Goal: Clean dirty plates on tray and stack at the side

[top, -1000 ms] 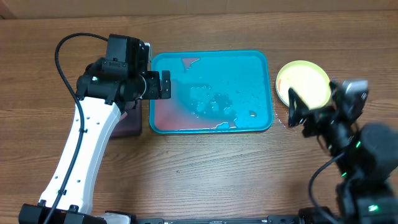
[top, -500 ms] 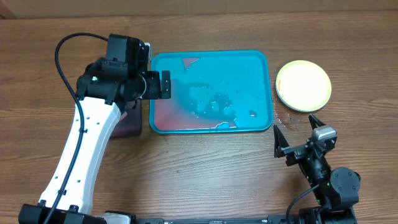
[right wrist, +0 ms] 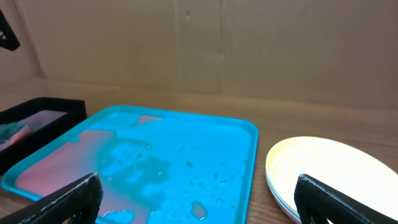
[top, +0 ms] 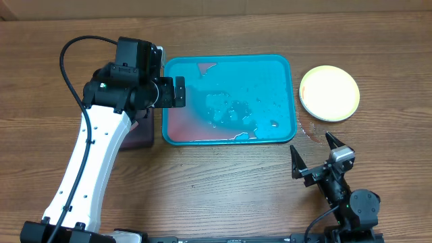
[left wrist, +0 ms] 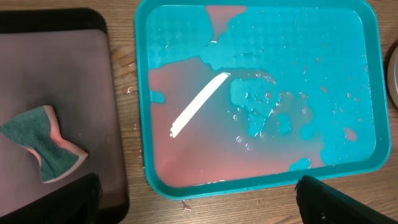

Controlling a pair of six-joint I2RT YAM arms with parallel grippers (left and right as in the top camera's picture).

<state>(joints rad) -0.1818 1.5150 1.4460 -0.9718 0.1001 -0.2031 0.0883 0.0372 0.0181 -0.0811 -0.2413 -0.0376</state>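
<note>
The table (top: 202,196) is mostly bare wood, with free room along its front and far right. The tray (top: 236,58) lies at centre and carries no plates, only pinkish water pooled at its left and front and beads across the rest. The black tray (left wrist: 62,12) sits just beside its left rim, a narrow strip of wet wood between them. The plates (top: 329,93) stand stacked on the table just right of the tray, apart from its rim, the yellow-green one on top; how many lie under it I cannot tell. The sponge (left wrist: 43,151) rests in the black tray. The left gripper (top: 174,92) hovers over the tray's left rim, fingers spread wide and empty. The right gripper (top: 315,154) sits low near the front edge, below the plates, fingers likewise spread and empty. I judge the cleaning and stacking done; what remains is probably only parking the arms, keeping clear of the stack.
</note>
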